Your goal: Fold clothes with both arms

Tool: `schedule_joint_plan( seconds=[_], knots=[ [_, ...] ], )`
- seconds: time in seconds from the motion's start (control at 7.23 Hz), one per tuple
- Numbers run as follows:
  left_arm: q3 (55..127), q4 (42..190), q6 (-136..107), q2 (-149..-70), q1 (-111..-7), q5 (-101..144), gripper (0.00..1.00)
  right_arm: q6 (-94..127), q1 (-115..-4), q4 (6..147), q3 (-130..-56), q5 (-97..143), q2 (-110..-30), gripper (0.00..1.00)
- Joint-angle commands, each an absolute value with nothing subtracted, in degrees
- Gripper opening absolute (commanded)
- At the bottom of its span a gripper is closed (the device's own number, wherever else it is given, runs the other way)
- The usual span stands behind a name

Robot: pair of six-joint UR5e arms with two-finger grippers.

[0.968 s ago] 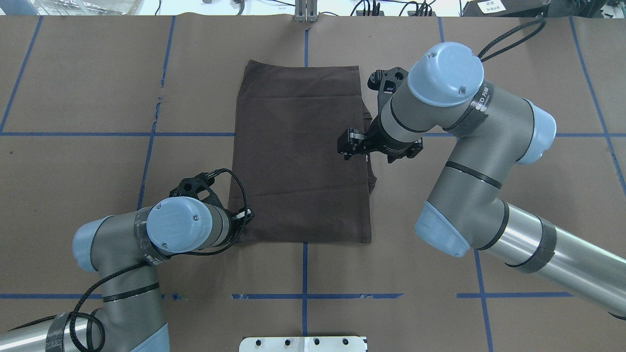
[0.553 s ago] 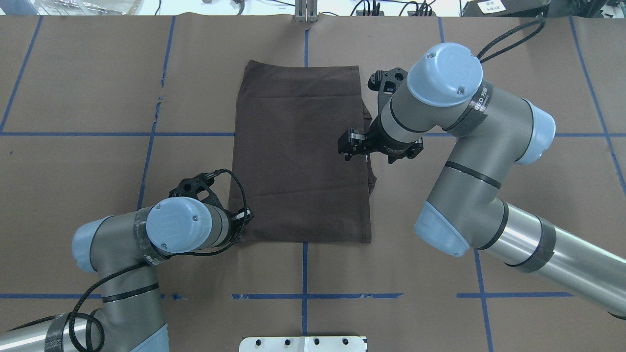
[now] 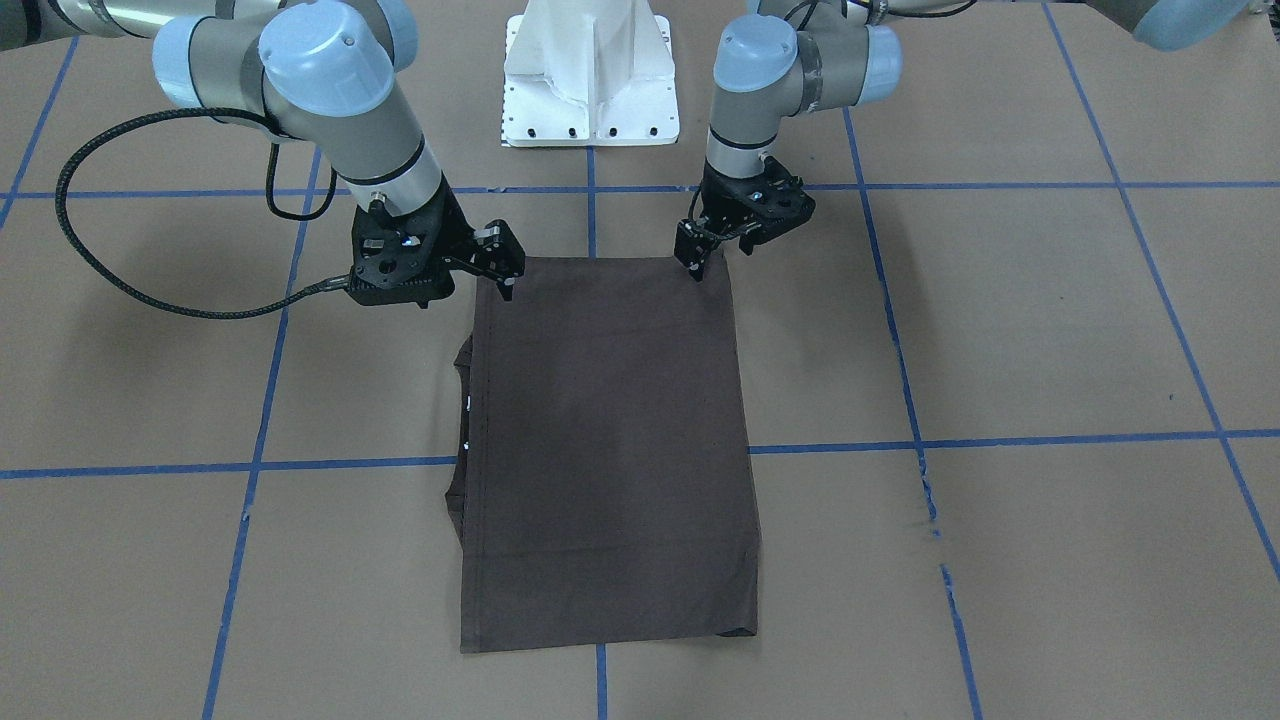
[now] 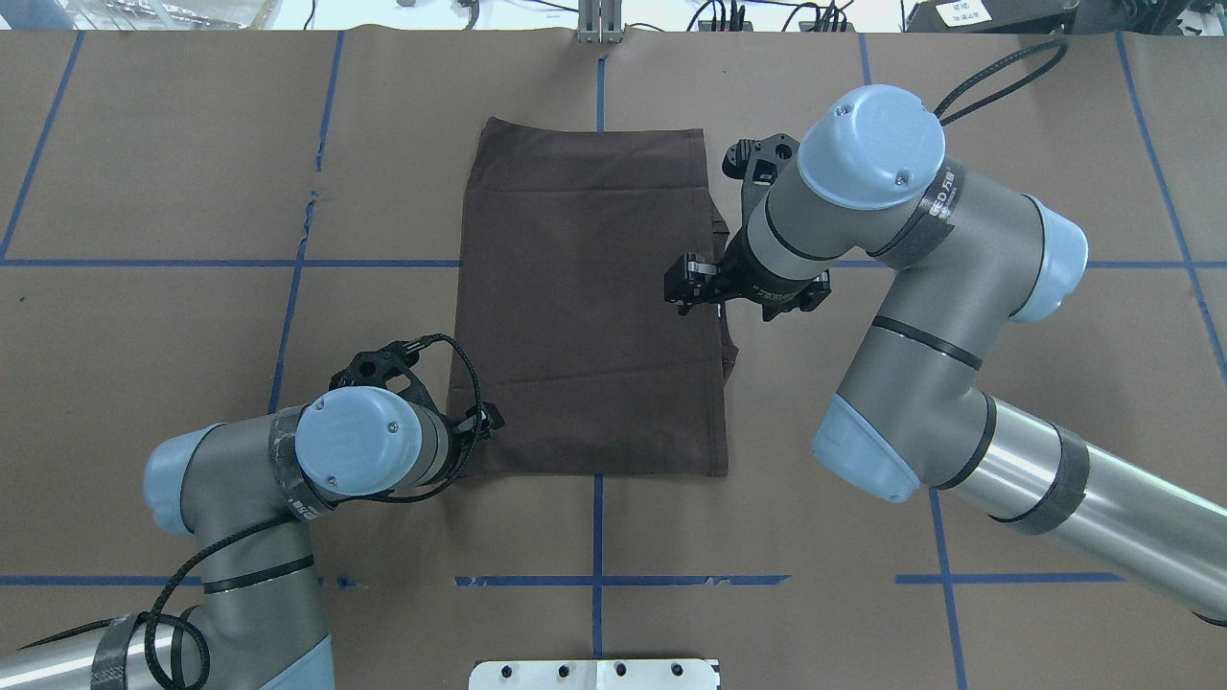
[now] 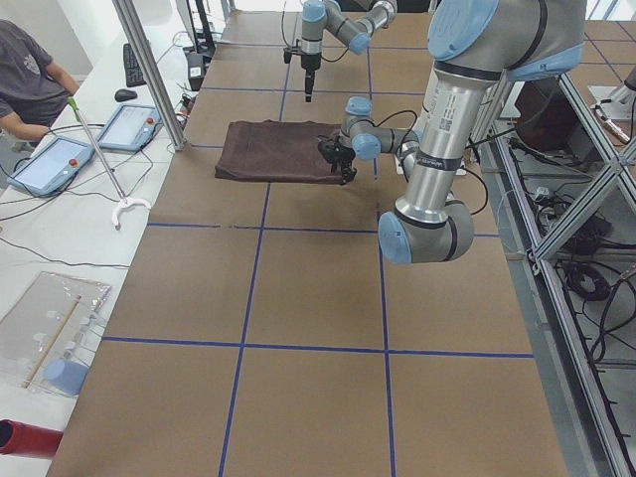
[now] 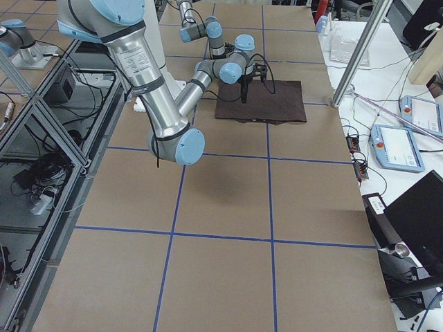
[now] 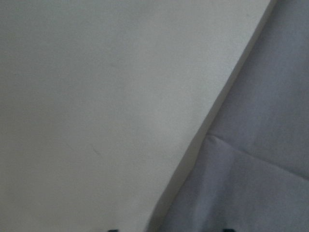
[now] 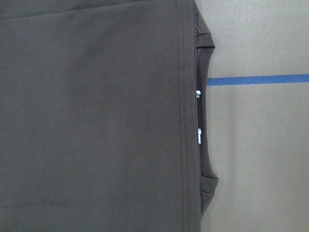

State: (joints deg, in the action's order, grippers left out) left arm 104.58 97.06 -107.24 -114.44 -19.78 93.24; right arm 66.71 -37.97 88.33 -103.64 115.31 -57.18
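Looking down on a shirt [image 4: 585, 307] folded to a long rectangle, flat in the middle of the surface [image 4: 192, 335], collar [image 8: 205, 121] peeking out along the right-hand long edge. Down low with the left gripper [image 4: 479, 422] right at the near left corner, touching or just off the cloth. Cannot tell which, with only cloth edge and bare surface in the wrist view, but it is well open, though cannot tell whether still opening. Over to the right gripper [image 4: 682, 286]: hovering above the right edge near the collar, spread open, holding nothing, and well apart from the near right corner. Judging by that, mid-setup for an end-to-end fold, nothing gripped yet for certain.

Now the worries. Lifting from the left corner alone, with nothing pinned opposite: likely to drag the whole stack askew instead of folding it. Pinching just the top layer at that corner: would peel the fold open. Coming down too hard on the surface: could skid and miss the edge altogether. On the right, grabbing at the collar rather than a corner: bound to pull hidden layers out and leave a lopsided bundle. Uneven lift heights or speeds between the two sides: a twisted crease. Best to get both corners held, all layers, before raising anything.
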Motion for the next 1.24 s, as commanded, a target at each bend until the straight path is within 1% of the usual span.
schedule_joint_plan(
  seconds=[0.0, 0.14, 0.28, 0.41, 0.69, 0.83, 0.97, 1.11],
  knots=[
    [104.42, 96.86, -107.31, -114.61, -19.69, 93.25, 0.94, 66.71, -37.97, 88.33, -103.62, 115.31, -57.22, 1.00],
    [103.98, 96.86, -107.75, -114.61, -19.60, 93.25, 0.82, 66.71, -37.88, 88.42, -103.62, 115.31, -57.39, 1.00],
    [103.89, 96.86, -107.84, -114.61, -19.60, 93.25, 0.64, 66.71, -37.97, 88.42, -103.62, 115.31, -57.48, 1.00],
    [103.89, 96.86, -107.84, -114.70, -19.60, 93.25, 0.56, 66.71, -37.97, 88.33, -103.62, 115.31, -57.48, 1.00],
    [104.24, 96.86, -107.93, -114.70, -19.60, 93.25, 0.32, 66.62, -37.97, 88.42, -103.62, 115.31, -57.48, 1.00],
    [104.33, 96.86, -107.93, -114.70, -19.60, 93.25, 0.18, 66.62, -37.97, 88.42, -103.62, 115.31, -57.57, 1.00],
    [104.41, 96.86, -108.02, -114.70, -19.60, 93.25, 0.00, 66.62, -38.06, 88.33, -103.62, 115.31, -57.57, 1.00],
    [104.76, 96.86, -107.93, -114.70, -19.60, 93.25, 0.00, 66.62, -38.06, 88.33, -103.62, 115.31, -57.66, 1.00]
  ],
)
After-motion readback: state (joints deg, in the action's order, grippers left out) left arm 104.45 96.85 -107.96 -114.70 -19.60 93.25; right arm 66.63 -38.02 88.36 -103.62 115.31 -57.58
